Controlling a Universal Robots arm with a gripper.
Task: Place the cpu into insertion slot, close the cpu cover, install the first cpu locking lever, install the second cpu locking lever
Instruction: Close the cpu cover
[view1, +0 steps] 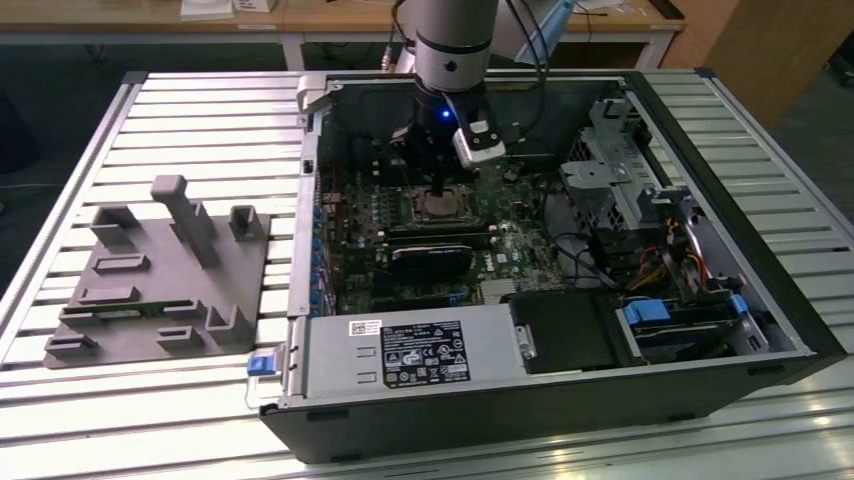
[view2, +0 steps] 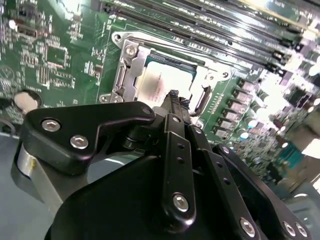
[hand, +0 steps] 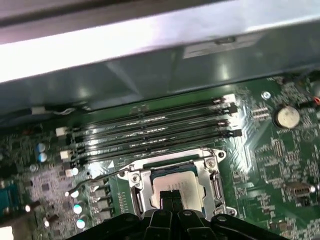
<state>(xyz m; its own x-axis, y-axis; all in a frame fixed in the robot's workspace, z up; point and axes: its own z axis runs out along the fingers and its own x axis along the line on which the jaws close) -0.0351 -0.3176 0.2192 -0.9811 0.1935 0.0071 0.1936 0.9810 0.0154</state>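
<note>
The gripper (view2: 172, 96) hangs inside the open computer case (view1: 781, 300). Its jaws are shut tight together and hold nothing. The tip is right over the cpu (view2: 162, 80), very close to it. I cannot tell if it touches.

The cpu lies flat in the insertion slot (hand: 172, 171). The cpu cover (view2: 129, 70) is down over it like a frame, and the shiny face shows through the hole. In the first wrist view a thin lever (hand: 102, 176) sticks out to one side of the slot. It looks loose, not hooked down.

Things could go wrong here. If the tip pushes too hard, it could scratch the cpu or bend the tiny pins under it. The lever is thin and springy, so the tip could slip off it. Then it could bump the long memory slots (hand: 150, 135) just beside the slot. If the cover is not fully flat, the lever may not catch.

The case holds the green motherboard (view1: 354, 270), a black card (view1: 430, 262) near the slot, a silver box (view1: 400, 355) with a label at the near side, and cables (view1: 641, 270) at the exterior view's right. A grey holder (view1: 147, 290) sits on the table (view1: 200, 110) at the exterior view's left of the case.
</note>
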